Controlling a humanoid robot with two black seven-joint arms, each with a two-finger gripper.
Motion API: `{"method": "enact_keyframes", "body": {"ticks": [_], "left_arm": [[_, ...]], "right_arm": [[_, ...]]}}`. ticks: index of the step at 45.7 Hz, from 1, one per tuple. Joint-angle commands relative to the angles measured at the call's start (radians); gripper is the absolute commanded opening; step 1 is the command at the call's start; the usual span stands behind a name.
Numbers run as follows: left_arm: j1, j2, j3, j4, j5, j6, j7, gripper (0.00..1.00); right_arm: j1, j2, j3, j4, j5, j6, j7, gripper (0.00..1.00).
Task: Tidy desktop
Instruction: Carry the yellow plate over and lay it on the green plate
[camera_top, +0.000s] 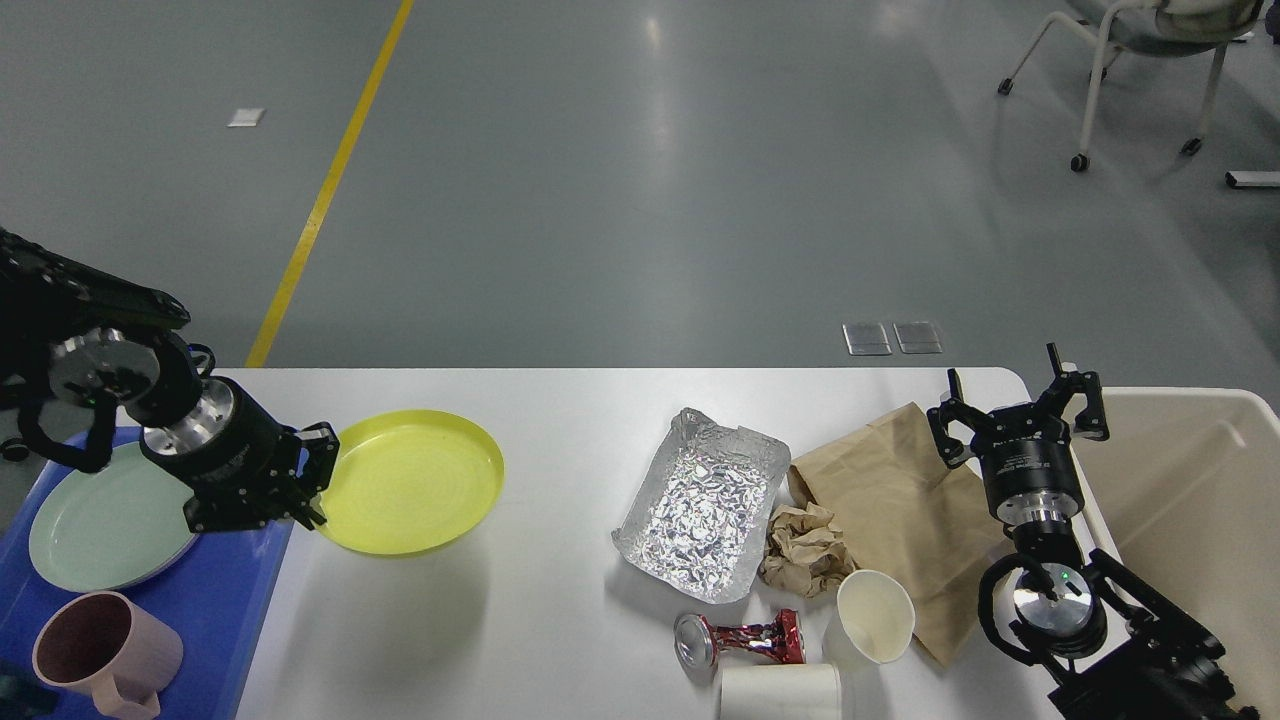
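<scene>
Desktop (560, 620): white top with rounded corners, filling the lower middle of the view, a blue tray at its left end and a beige bin at its right end.
Left gripper (318, 478): closed on the left rim of the yellow plate, one finger above the rim and the other below it.
Yellow plate (415, 480): tilted, left of centre, held up above the desktop, just beside the tray's right edge.
Blue tray (230, 600): holds a pale green plate and a pink mug.
Green plate (95, 525): on the tray, partly under the left arm.
Pink mug (100, 665): lies near the tray's front edge, its mouth facing the view.
Right gripper (1018, 400): fingers spread wide, holding nothing, above the right edge of the paper bag and beside the bin.
Paper bag (900, 500): brown, flat on the desktop right of centre.
Foil tray (700, 505): crinkled silver, just left of the bag.
Crumpled paper (805, 550): brown wad, touching the foil tray and the bag.
Crushed can (740, 645): red and silver, on its side at the front.
Paper cups: one (875, 615) tipped with its mouth towards the view, another (780, 692) on its side at the front edge.
Beige bin (1190, 500): at the far right.
</scene>
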Motion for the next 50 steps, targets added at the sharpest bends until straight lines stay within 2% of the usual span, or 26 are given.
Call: {"method": "enact_keyframes", "body": {"ticks": [1,7,13,20,29,38,43,50], "left_arm": [[-0.209,-0.008,0.084,-0.105,0.069,-0.091,-0.011,0.00],[-0.428,-0.048,0.148,-0.212,0.096,-0.140,-0.015,0.00],[-0.617,-0.120,0.182,-0.280,0.101,-0.237,-0.029,0.00],[-0.717,-0.181,0.190,-0.301,0.102,-0.337,-0.063,0.00],[-0.720,-0.166,0.211,-0.297,0.102,-0.340,-0.081,0.00],[-0.694,-0.045,0.383,-0.202,0.105,-0.341,-0.113,0.00],[-0.582,0.079,0.464,-0.087,0.107,-0.334,-0.129,0.00],[-0.354,0.263,0.455,0.119,0.104,-0.317,-0.129,0.00]], "right_arm": [[0.000,0.000,0.000,0.000,0.000,0.000,0.000,1.00],[0.000,0.000,0.000,0.000,0.000,0.000,0.000,1.00],[0.000,0.000,0.000,0.000,0.000,0.000,0.000,1.00],[0.000,0.000,0.000,0.000,0.000,0.000,0.000,1.00],[0.000,-0.002,0.000,0.000,0.000,0.000,0.000,1.00],[0.000,-0.002,0.000,0.001,0.000,0.000,0.000,1.00],[0.000,-0.002,0.000,0.001,0.000,0.000,0.000,1.00],[0.000,-0.002,0.000,0.001,0.000,0.000,0.000,1.00]]}}
